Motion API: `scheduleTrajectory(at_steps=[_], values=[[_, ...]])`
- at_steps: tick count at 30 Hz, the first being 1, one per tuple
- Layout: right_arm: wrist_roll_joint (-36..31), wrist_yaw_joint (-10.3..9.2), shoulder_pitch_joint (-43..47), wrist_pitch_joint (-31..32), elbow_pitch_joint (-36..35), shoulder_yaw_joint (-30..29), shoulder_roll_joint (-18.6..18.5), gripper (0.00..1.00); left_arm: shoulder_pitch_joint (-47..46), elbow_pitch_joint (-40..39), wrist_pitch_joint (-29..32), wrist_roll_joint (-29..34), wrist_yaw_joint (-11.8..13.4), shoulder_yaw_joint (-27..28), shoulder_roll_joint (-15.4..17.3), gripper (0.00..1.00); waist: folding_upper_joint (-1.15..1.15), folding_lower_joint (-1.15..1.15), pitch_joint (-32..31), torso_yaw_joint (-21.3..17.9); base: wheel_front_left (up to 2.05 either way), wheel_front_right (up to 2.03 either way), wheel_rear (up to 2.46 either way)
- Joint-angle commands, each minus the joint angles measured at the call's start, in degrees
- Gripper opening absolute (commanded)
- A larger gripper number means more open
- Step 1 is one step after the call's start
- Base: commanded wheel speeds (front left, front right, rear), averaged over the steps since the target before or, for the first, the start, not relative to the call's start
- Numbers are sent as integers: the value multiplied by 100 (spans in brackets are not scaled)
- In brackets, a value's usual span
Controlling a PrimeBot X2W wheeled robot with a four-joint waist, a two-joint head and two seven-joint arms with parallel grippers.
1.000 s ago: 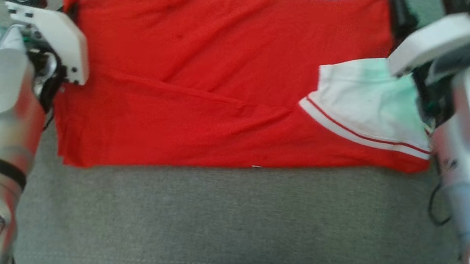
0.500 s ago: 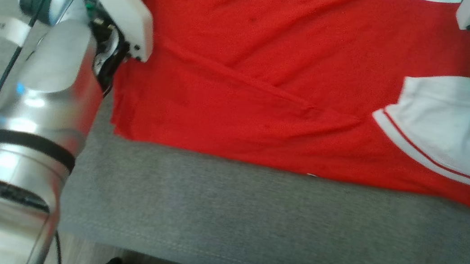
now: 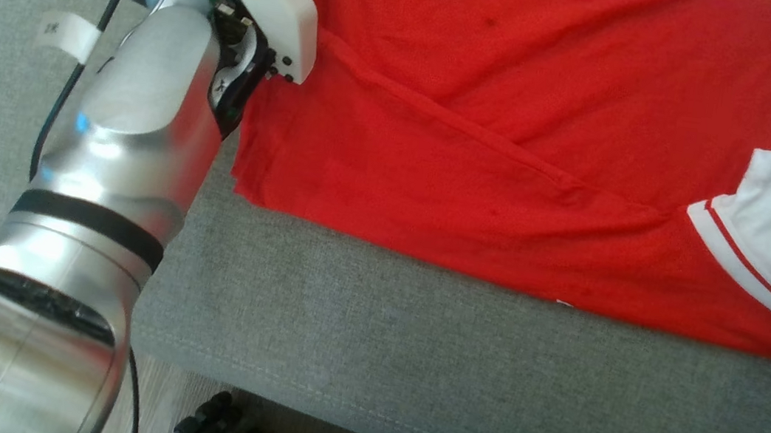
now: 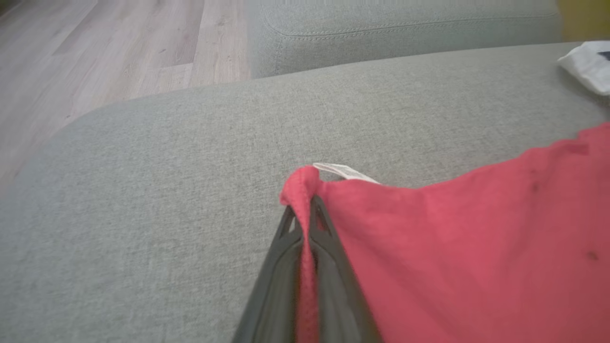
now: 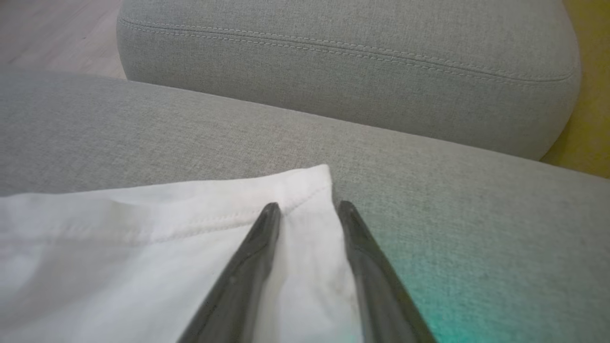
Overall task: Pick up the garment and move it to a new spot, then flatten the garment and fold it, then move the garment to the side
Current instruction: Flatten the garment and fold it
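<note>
The garment [image 3: 484, 147] is a red shirt with white sleeves, spread on a grey sofa seat [image 3: 412, 354]. In the left wrist view my left gripper [image 4: 305, 205] is shut on the garment's [image 4: 476, 247] red corner, a fold of cloth pinched between the fingers, with a white label [image 4: 343, 170] just behind it. My left arm's white wrist [image 3: 272, 0] sits at the garment's upper left edge. In the right wrist view my right gripper [image 5: 307, 206] stands open. Its two fingers straddle the corner of a white sleeve [image 5: 143, 247], which lies flat on the seat.
A second grey cushion [image 5: 333, 71] lies beyond the seat. Wooden floor [image 4: 95, 57] runs past the sofa's rounded end. The seat's front edge [image 3: 359, 414] is near the bottom of the head view, with a dark object [image 3: 201, 431] below it.
The head camera has swung, so the garment now sits higher and further right. My left arm stays at the red corner. My right arm has dropped out of the head picture.
</note>
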Motion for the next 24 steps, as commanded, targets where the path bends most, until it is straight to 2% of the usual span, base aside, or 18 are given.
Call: scheduleTrajectory(at_steps=[1, 3, 8, 15, 20, 24], values=[[-64, -5, -113, 25, -73, -26, 100, 0, -238, -152, -97, -79, 9, 59, 196, 0, 0, -1, 0, 1, 0, 0, 0], [-93, -5, -138, -38, -44, -70, 130, 0, -289, -131, -141, -143, 8, 23, 210, 0, 0, -1, 5, -7, 0, 0, 0], [-226, -5, -291, -632, -74, -245, 92, 0, -454, -101, -298, -267, 10, 92, 378, 0, 0, -1, 28, -161, 0, 0, 0], [-385, -5, -347, -1613, -105, -582, 63, 0, -460, -228, -453, -319, 201, 306, 593, 0, 0, -1, -156, -489, 0, 0, 0], [-177, -5, -180, -2071, -181, -646, 387, 0, -187, -423, -467, -335, 327, 492, 803, 0, 0, -1, -438, -834, 0, 0, 0], [203, -5, 266, -2216, -459, -464, 632, 0, 240, -525, -468, -343, 387, 632, 965, 0, 0, -1, -745, -1129, 0, 0, 0]])
